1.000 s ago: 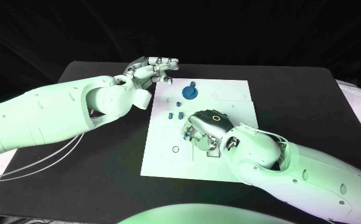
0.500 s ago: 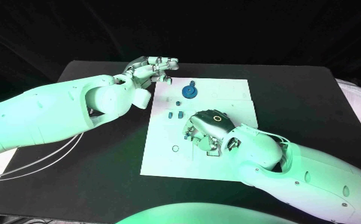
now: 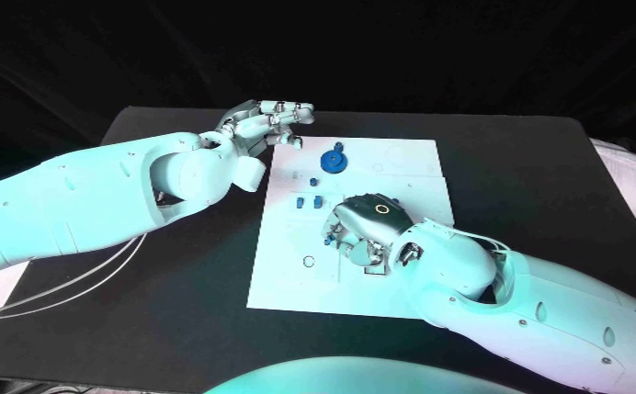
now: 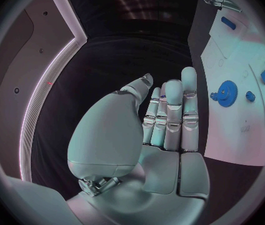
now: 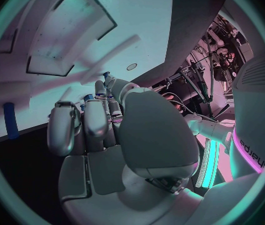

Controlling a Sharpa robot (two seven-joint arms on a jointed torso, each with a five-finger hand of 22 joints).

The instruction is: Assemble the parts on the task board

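**Head view: right hand down on the board, left hand parked at the corner**

Head view has the white task board (image 3: 356,229) sitting mid-table on the black table (image 3: 530,164). The right hand (image 3: 368,229) is low over the middle of the board, knuckles up, fingers curled under. Can't tell if it's actually got anything, the palm hides whatever's below. The left hand (image 3: 269,121) hovers just off the board's far left corner, fingers bunched loosely together and nothing in them as far as I can see.

Parts-wise: a blue gear (image 3: 335,163) lies near the board's far edge, with a couple of small blue pieces (image 3: 309,202) between it and the right hand. In the left wrist view the fingers (image 4: 172,116) stand straight side by side, gear (image 4: 225,91) off beside them on the board (image 4: 245,135). The right wrist view shows the curled hand (image 5: 107,135) and one blue peg (image 5: 10,120) lying on the board.
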